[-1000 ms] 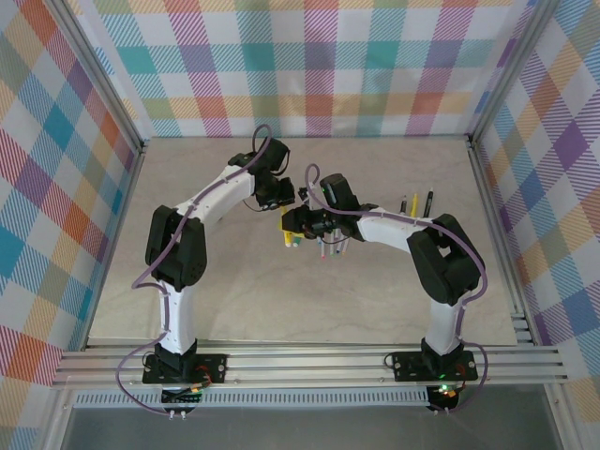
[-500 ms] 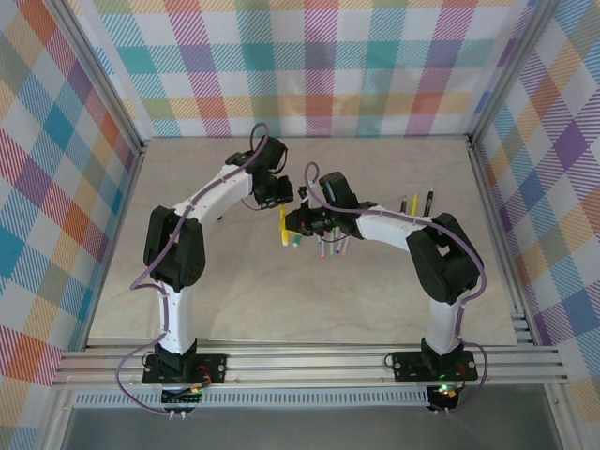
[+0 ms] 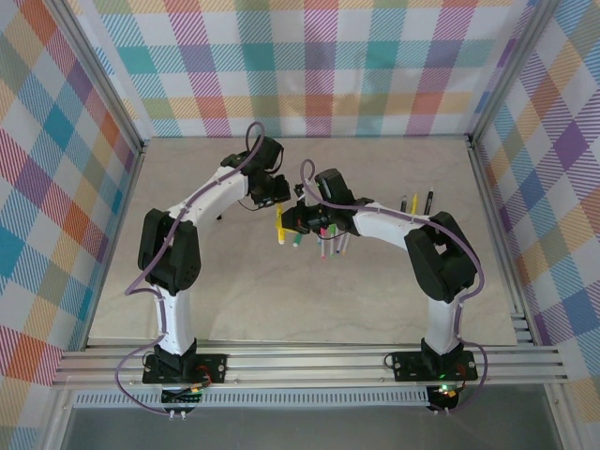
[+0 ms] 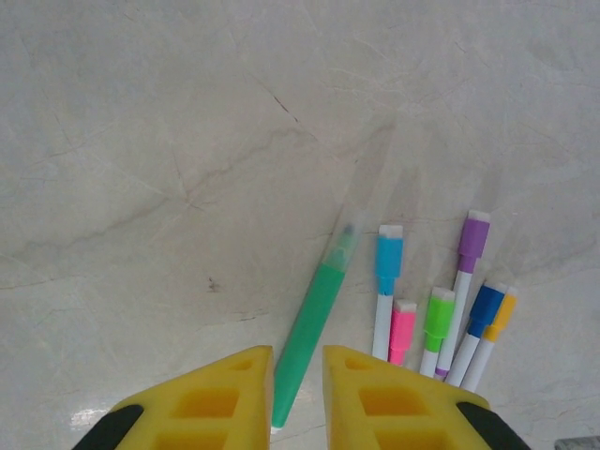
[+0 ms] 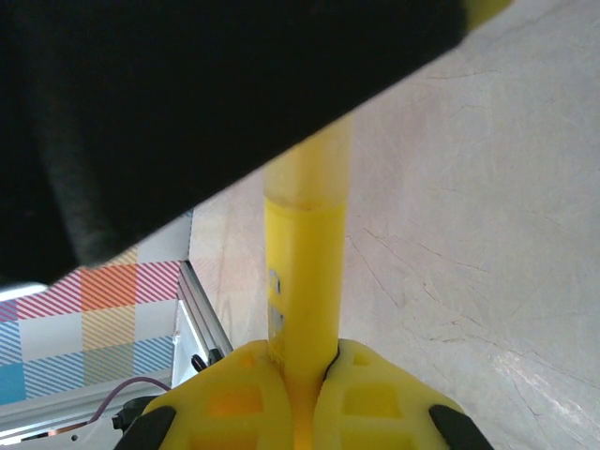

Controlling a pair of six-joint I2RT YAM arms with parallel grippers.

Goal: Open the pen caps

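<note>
While the right gripper pinches tight on a yellow pen, yellow pads pressed to the barrel from both sides, I see the pen rise out of the jaws and pass behind a blurred black mass that hides its upper end. Barrel is bright yellow, then a seam, then a paler yellow stretch above; cap or not, I cannot tell. My left gripper has its pads a narrow slit apart, nothing between them, table showing through the gap. It hangs over the table, pale beige marble-look, thin dark veins, glossy, with a glare patch at the lower left of the left wrist view. Under the gap lies a green pen, tilted, darker at its far tip. Just beside it on the right, a bunch of white pens fans out, all capped: light blue cap, pink cap, green cap, purple cap, dark blue cap, orange cap. From the top camera both wrists meet over the middle of the table, yellow pen between them. Off near the right edge, well apart, lie three more pens, dark and yellow, too small to read caps. Walls are pastel plaid cloth on three sides; an aluminium rail runs along the near edge by the arm bases.
</note>
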